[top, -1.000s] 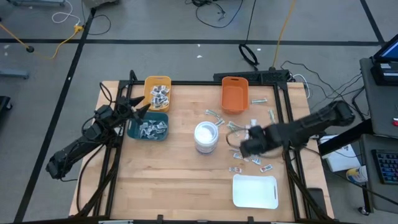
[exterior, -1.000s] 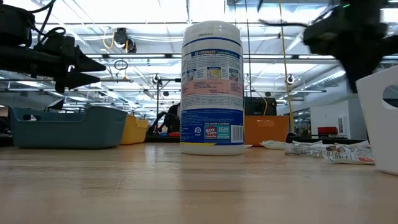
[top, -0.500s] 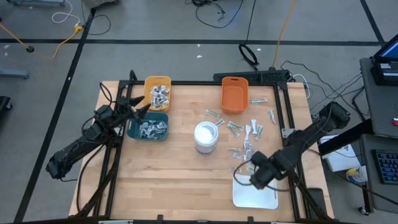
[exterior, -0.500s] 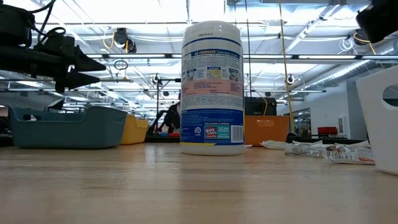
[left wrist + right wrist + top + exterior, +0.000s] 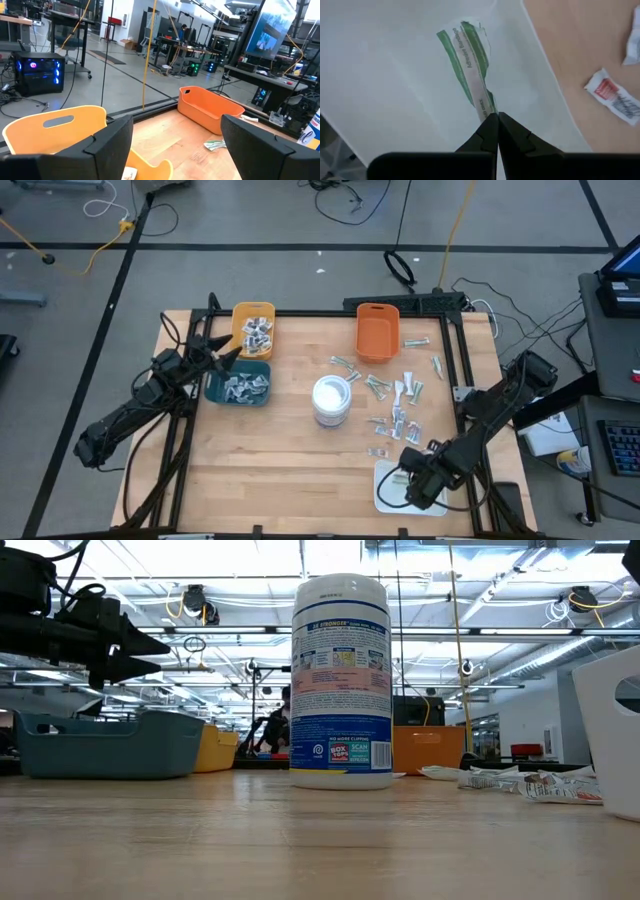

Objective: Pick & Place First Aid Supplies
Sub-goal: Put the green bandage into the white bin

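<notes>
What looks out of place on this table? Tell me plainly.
Loose first aid packets lie scattered on the bare wood between the orange bin and the white tray, not in any bin. The right hand, shut on a green bandage strip, holds it over that tray.

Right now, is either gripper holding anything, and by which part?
The right gripper pinches a thin green-and-white adhesive bandage strip by one end, over the white rectangular tray. The left gripper holds nothing.
</notes>
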`<state>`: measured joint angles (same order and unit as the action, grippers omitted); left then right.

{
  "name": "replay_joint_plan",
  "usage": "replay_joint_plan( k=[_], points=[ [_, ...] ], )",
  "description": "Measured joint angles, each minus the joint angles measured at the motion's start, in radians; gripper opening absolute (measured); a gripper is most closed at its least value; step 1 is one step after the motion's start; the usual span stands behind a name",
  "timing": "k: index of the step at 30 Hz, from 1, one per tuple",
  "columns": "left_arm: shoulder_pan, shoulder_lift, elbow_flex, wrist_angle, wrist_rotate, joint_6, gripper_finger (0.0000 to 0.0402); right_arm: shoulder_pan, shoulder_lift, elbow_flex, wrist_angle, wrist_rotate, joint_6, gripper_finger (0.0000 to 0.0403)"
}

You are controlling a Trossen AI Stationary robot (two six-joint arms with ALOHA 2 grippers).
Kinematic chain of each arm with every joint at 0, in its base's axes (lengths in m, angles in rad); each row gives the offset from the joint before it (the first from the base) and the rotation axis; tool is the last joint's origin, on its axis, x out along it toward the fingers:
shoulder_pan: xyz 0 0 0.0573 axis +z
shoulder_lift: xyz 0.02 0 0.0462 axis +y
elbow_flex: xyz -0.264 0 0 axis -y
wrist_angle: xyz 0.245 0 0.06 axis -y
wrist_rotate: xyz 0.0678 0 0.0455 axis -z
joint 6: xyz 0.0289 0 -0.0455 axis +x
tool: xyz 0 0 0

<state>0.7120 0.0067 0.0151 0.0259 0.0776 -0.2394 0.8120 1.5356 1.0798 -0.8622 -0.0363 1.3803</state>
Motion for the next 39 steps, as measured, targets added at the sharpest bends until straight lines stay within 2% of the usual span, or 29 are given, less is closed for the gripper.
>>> replay_joint_plan(
  k=[5, 8, 15, 19, 23, 30, 39],
  points=[
    [0.000, 0.000, 0.000, 0.000, 0.000, 0.000, 0.0315, 0.000, 0.000, 0.000, -0.002, -0.021, -0.009, 0.0022],
    [0.000, 0.000, 0.000, 0.000, 0.000, 0.000, 0.0322, 0.001, 0.000, 0.000, 0.001, -0.020, -0.013, 0.0066],
    [0.000, 0.000, 0.000, 0.000, 0.000, 0.000, 0.0330, -0.001, -0.011, 0.000, -0.007, -0.019, -0.063, 0.0202],
    [0.000, 0.000, 0.000, 0.000, 0.000, 0.000, 0.0324, -0.031, -0.042, 0.012, -0.039, -0.021, -0.109, 0.0245],
    [0.000, 0.000, 0.000, 0.000, 0.000, 0.000, 0.0316, -0.085, -0.073, 0.027, -0.079, -0.021, -0.161, 0.0255],
    [0.000, 0.000, 0.000, 0.000, 0.000, 0.000, 0.0308, -0.208, -0.118, 0.027, -0.154, -0.021, -0.307, 0.0243],
    [0.000, 0.000, 0.000, 0.000, 0.000, 0.000, 0.0328, -0.489, -0.190, 0.027, -0.266, -0.019, -0.492, 0.0229]
  ],
)
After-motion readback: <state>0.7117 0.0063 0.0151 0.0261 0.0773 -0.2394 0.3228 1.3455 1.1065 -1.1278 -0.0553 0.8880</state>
